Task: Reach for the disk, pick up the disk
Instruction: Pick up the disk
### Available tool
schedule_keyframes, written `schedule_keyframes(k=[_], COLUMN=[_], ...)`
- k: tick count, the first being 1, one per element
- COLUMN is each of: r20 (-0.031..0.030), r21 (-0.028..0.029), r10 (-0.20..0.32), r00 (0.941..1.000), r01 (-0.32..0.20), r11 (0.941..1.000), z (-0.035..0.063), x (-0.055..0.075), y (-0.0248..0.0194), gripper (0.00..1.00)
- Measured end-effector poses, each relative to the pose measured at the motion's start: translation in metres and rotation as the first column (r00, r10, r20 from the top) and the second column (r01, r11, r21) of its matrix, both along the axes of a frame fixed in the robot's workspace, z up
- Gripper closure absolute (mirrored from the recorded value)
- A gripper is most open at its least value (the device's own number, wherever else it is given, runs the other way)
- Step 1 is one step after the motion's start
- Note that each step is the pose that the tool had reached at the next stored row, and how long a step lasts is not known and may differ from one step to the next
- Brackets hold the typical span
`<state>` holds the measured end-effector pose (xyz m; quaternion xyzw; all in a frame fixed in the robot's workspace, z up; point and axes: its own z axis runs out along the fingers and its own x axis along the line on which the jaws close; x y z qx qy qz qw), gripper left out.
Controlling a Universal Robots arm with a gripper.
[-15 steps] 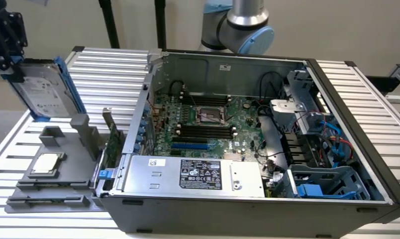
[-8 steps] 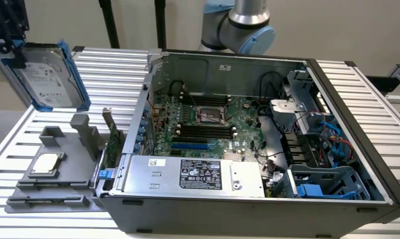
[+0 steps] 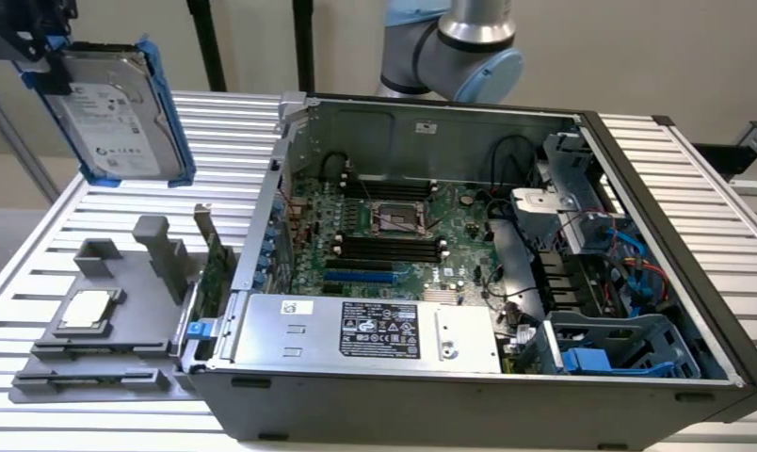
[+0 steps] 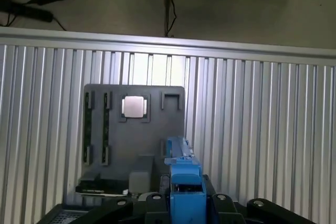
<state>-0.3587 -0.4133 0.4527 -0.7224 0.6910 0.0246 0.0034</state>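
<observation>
The disk (image 3: 121, 108), a silver-grey hard drive with a white label and bright blue rails, hangs in the air above the far corner of the slatted table at the exterior view's left. It is tilted and clear of everything below. My gripper (image 3: 40, 52) is shut on its upper end. In the wrist view the disk (image 4: 184, 174) appears edge-on as a blue rail between my dark fingers (image 4: 152, 200), high above the grey holder plate.
A grey holder plate (image 3: 127, 325) on the table carries a small square CPU chip (image 3: 88, 309) and an upright card (image 3: 210, 268). To its right stands the open computer case (image 3: 680, 235) with a silver box (image 3: 366, 330). The arm's elbow (image 3: 460, 42) rises behind the case.
</observation>
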Motion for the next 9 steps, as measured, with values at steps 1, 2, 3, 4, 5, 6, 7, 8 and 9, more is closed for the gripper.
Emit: schedule_keyframes(k=[1,2,3,4,5,6,7,8,9], r20=[-0.0006,-0.0010,-0.0014,-0.0019,-0.0020,-0.0024,-0.0025,-0.0028,-0.0030], r21=[0.0010,0.0023,0.0035,0.0045,0.0059,0.0071,0.0087,0.0099,0.0113], r10=[0.000,0.000,0.000,0.000,0.000,0.000,0.000,0.000,0.000], r00=[1.0000,1.0000,1.0000,1.0000,1.0000,1.0000,1.0000,1.0000,1.0000], r01=[0.000,0.000,0.000,0.000,0.000,0.000,0.000,0.000,0.000], r11=[1.0000,1.0000,1.0000,1.0000,1.0000,1.0000,1.0000,1.0000,0.9999], z=[0.0045,0.0094,0.0137,0.0182,0.0223,0.0262,0.0304,0.0343,0.0380], x=[0.004,0.009,0.014,0.018,0.023,0.027,0.032,0.037,0.041], y=[-0.0001,-0.0002,-0.0003,-0.0003,-0.0004,-0.0005,-0.0006,-0.0008,-0.0009], gripper=[0.67,0.67,0.67,0.67,0.67,0.67,0.67,0.67,0.67])
